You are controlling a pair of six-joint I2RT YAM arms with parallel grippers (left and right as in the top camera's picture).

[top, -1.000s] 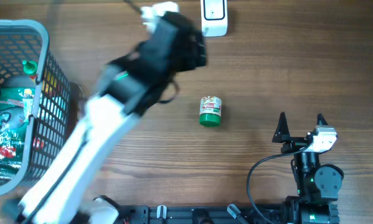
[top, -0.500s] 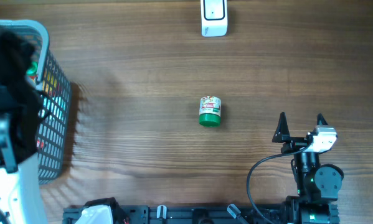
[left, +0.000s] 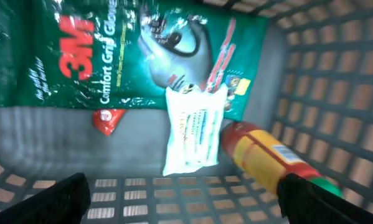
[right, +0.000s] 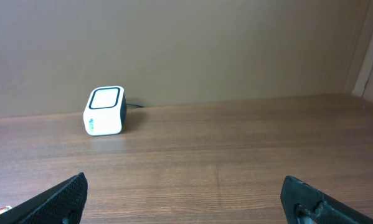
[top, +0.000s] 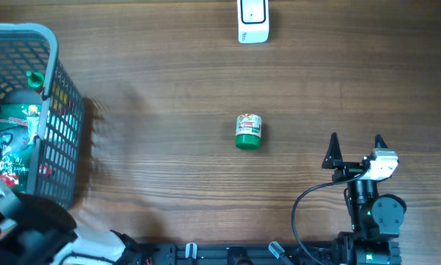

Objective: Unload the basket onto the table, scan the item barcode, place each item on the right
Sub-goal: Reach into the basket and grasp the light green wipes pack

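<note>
Small jar with a green lid is out in the open on the desk, roughly in the middle, looks like it's lying on its side with the lid end toward the robot. Nothing is touching it. The white scanner sits at the far edge, well apart from the jar and pretty much straight beyond it.

The left hand is spread wide and grasping nothing. Its camera stares down into the grey basket at the left end of the desk. In there: a green glove packet, a white sachet lying partly over it, and a red and yellow bottle with a green cap just beside the sachet.

The right hand is parked near the front edge on the right side, also released with both fingers apart and empty. It points across the desk toward the scanner, and the jar is off to its left.
</note>
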